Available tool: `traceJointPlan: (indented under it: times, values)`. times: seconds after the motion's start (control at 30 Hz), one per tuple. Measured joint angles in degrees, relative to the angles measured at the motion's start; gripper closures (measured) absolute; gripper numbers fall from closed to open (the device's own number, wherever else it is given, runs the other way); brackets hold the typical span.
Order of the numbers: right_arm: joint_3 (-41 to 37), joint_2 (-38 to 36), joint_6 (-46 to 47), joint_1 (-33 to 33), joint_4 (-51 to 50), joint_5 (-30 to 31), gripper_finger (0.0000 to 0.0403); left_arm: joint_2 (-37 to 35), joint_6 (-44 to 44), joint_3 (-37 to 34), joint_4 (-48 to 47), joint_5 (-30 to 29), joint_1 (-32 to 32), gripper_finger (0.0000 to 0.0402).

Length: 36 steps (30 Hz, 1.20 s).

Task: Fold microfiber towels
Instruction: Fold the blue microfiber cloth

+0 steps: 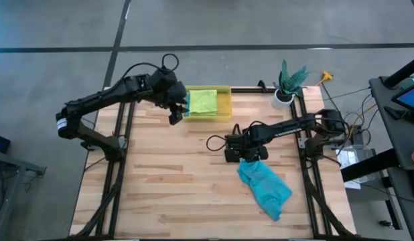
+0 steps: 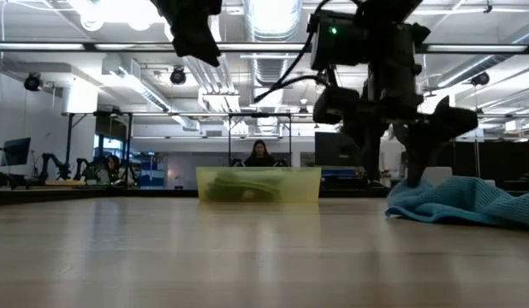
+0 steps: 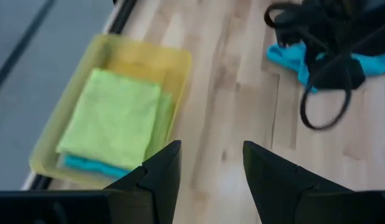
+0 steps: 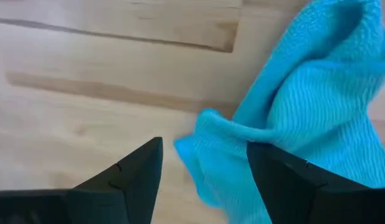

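Note:
A crumpled teal towel (image 1: 266, 189) lies on the wooden table's right half, and its bunched far corner (image 4: 208, 140) rests on the wood. My right gripper (image 4: 205, 180) hangs over that corner, pointing steeply down. It is open, with one finger on each side of the corner. A yellow plastic bin (image 1: 224, 100) stands at the far edge. Inside it, a folded lime green towel (image 3: 114, 118) lies on a folded teal one (image 3: 86, 165). My left gripper (image 3: 208, 177) hovers open above the table beside the bin's left side, touching nothing. My right gripper comes at the teal towel's far corner (image 4: 242, 143) from above with open fingers. One finger (image 4: 286, 177) stands in front of the cloth. I cannot tell whether it touches the cloth. The towel lies slack on the table.
A potted plant (image 1: 287, 84) stands at the far right corner. Bare wood (image 1: 160, 187) fills the table's left and near parts. The right arm's cable loop (image 1: 214, 142) hangs beside its gripper. A person (image 2: 260, 154) sits in the room beyond the bin.

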Motion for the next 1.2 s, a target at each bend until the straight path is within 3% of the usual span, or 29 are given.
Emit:
traceJointPlan:
  times: [0.23, 0.5, 0.57, 0.77, 0.87, 1.03, 1.2]
  values:
    - [-3.58, 0.02, -7.91, -0.68, 5.57, 0.89, 0.0221, -1.10, -6.23, -1.03, -0.36, 0.02, -0.13, 0.0245]
    - [1.09, 0.09, -19.83, -0.88, 9.37, 7.43, 0.0365, -1.50, -10.58, -1.04, -0.91, 0.08, -1.22, 0.0245]
    - [3.59, 0.09, -23.19, -1.01, 9.55, 9.10, 0.0386, -1.82, -12.31, -1.09, -1.88, 0.04, -1.54, 0.0245]
    - [9.51, 0.09, -29.42, -1.17, 4.58, 11.60, 0.0393, -3.23, -19.55, -1.14, -2.80, -0.05, -3.28, 0.0245]
    - [9.25, 0.09, -37.07, -1.66, 0.29, 11.71, 0.0390, -4.28, -21.41, -1.21, -2.56, -0.08, -4.60, 0.0245]
    - [6.89, 0.09, -55.82, -2.46, -2.39, 5.75, 0.0385, -5.57, -22.48, -2.04, -2.07, -0.26, -6.69, 0.0245]
    - [4.64, 0.07, -61.56, -4.24, -2.62, 0.61, 0.0383, -5.59, -22.55, -2.16, -2.01, -0.44, -7.99, 0.0245]
